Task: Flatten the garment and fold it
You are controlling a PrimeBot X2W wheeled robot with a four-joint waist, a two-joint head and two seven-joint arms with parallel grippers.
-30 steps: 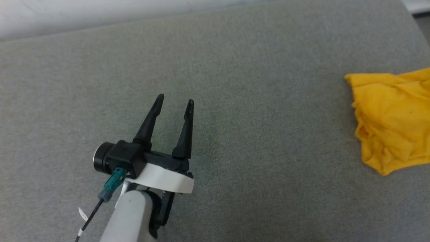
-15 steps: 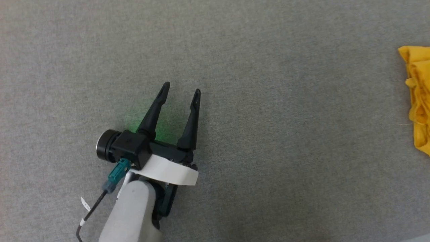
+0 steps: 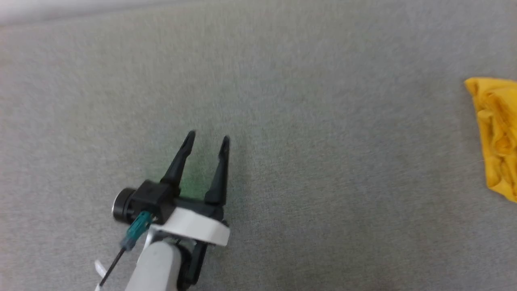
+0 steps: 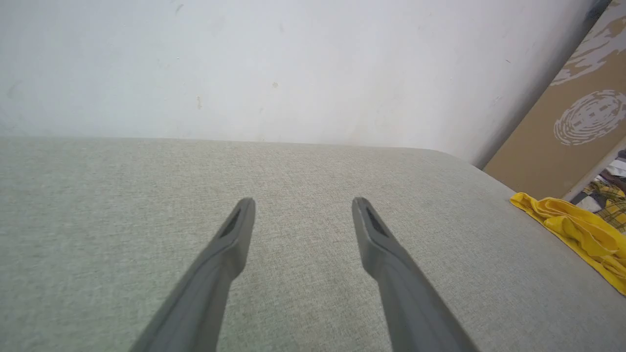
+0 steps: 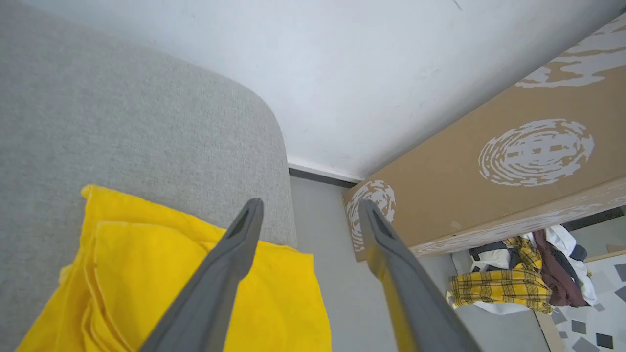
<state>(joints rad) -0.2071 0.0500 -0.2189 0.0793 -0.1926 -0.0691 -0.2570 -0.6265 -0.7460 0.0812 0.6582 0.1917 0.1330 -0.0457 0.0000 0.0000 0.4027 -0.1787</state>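
Since right gripper (image 5: 309, 201) has sprung wide, empty above shirt (image 5: 137, 254) | left gripper (image 3: 208, 136) wide, empty, well left of it | rough fold released, task likely ending.

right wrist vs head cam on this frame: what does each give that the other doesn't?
Right wrist view brings: the right gripper, fingers apart, aimed at the crumpled yellow garment near the grey surface's rounded corner. Beyond them are a white wall, a cardboard box with white swirl prints, and a heap of clothes on the floor.
Head view brings: the left gripper, open, over bare grey surface, well apart from the garment at that view's right edge.
Shared: the garment and the grey surface.
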